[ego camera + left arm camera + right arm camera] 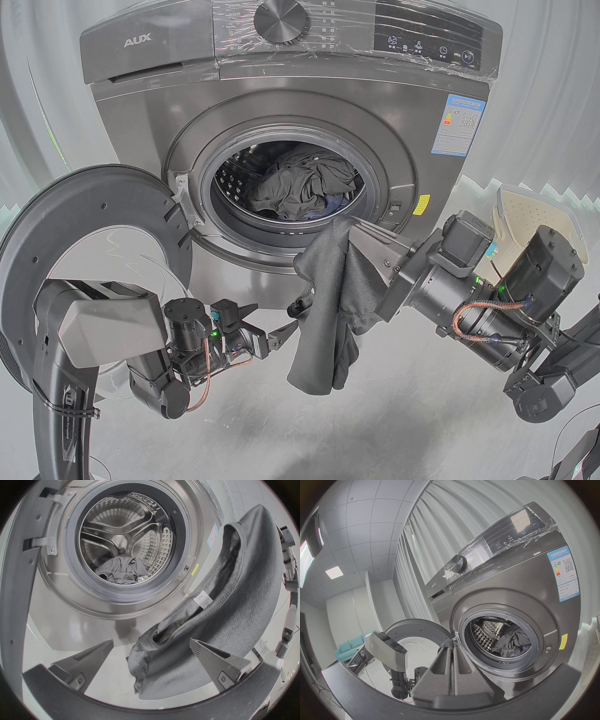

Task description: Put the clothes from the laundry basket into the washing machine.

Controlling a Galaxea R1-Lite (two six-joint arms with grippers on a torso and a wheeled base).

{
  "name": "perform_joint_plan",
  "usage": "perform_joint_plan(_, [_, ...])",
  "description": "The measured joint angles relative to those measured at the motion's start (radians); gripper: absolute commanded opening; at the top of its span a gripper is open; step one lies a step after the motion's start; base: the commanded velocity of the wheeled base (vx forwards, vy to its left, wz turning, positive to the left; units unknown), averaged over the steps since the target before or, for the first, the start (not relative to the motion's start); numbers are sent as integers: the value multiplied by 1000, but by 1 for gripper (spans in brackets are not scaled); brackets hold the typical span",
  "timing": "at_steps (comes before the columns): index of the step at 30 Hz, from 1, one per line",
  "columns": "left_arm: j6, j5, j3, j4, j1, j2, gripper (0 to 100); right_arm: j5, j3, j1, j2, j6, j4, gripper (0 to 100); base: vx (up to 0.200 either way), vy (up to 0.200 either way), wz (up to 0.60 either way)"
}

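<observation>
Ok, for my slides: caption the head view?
Right gripper holds a dark garment before the open washing machine.

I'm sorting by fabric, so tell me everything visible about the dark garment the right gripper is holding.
The garment is dark grey, a fine mesh-like knit, with a neckline and a white label inside it. Pinched at its top by the shut right gripper, it hangs limp in folds before the washing machine, below the drum opening.

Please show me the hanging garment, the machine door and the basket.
hanging garment [325, 300], head view, middle fold.
machine door [94, 194], head view, dark rim.
basket [531, 212], head view, inner wall.
</observation>
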Motion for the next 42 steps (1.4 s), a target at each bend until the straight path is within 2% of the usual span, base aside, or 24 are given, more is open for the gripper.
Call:
perform_joint_plan(5, [1,-24,-12,0,-3,22,100,0,-13,4,2,0,13,0,0,0,0])
perform_joint_plan(24, [6,-13,-206,2,-5,155,100,-2,-20,40,8,0,12,0,0,0,0])
perform_joint_plan(36, [9,-20,-224,0,-31,184,100,-2,-21,46,36,-3,12,0,0,0,0])
perform_joint_plan(42, [7,-16,-293,1,-30,216,100,-2,-15,58,42,-3,12,0,0,0,0])
